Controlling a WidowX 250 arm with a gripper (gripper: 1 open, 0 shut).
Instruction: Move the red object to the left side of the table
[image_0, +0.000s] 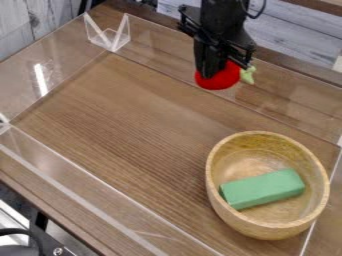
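The red object (218, 79) is a small rounded bright red toy with a yellow-green leafy tip poking out to its right. It hangs just over the far part of the table (120, 115). My black gripper (218, 70) points straight down from above and is shut on the red object, its fingers covering the toy's upper part.
A wooden bowl (267, 215) sits at the near right and holds a green rectangular block (263, 188). Low clear acrylic walls (80, 190) run along the table's edges, with a clear bracket (107, 33) at the far left corner.
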